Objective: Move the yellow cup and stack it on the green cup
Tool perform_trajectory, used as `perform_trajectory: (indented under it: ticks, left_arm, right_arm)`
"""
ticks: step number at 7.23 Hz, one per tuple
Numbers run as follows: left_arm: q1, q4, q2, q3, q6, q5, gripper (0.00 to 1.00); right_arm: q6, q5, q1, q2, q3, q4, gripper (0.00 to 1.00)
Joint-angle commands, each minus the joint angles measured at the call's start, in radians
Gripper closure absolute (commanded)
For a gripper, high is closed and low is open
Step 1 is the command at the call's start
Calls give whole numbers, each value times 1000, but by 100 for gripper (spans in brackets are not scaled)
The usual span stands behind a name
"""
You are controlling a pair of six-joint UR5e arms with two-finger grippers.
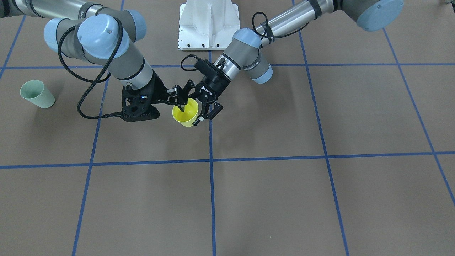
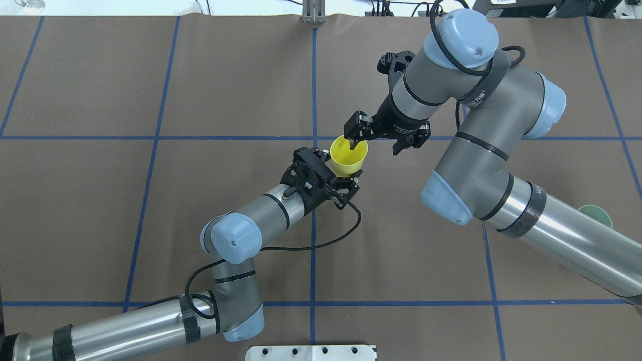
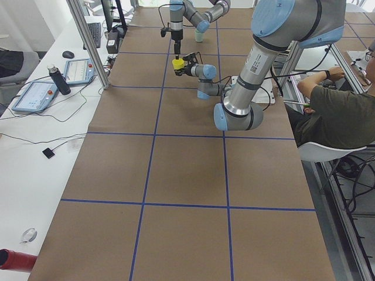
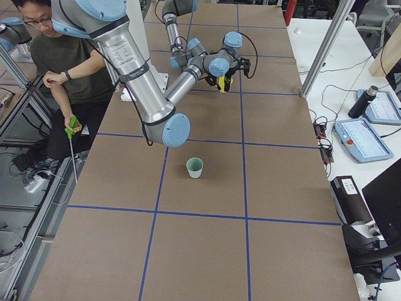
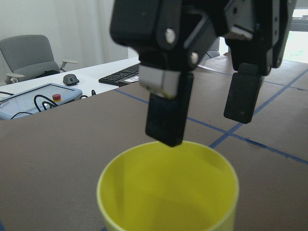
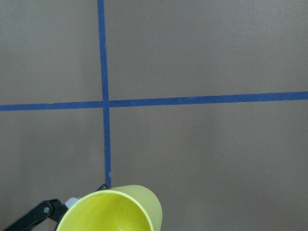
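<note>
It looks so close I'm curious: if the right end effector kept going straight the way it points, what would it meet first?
The yellow cup: one finger of the right end effector points inside it, the other outside its rim, so likely its floor or wall; depth is unclear.

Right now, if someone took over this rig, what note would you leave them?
Left gripper: shut on the yellow cup, held above the table.
Right gripper: open, one finger inside the cup's rim, one outside.
Green cup: upright on the table, far on the robot's right.
Done: cup raised for handover.
Left: right gripper closes, left releases, carry and stack on green cup.
</note>
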Motion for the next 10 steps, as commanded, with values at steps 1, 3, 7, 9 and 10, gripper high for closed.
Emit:
perform_trajectory:
  ticks: [1,3,7,9,10]
  left_arm:
    - [0,0,0,-1,2,5,82]
    - [5,-14,2,0,0,43,82]
    - [14,-16,12,-1,2,43,82]
    - [17,-16,11,-1,2,43,82]
    - [17,-16,11,-1,2,43,82]
  right_arm:
    - [2,0,-14,-6,-1,0,0]
    - [15,3,-15,-4,0,1,1]
    - [20,1,-15,-1,-4,3,24]
    - [20,0,-17,-1,-7,3,24]
    - [20,0,-20,-1,-7,4,24]
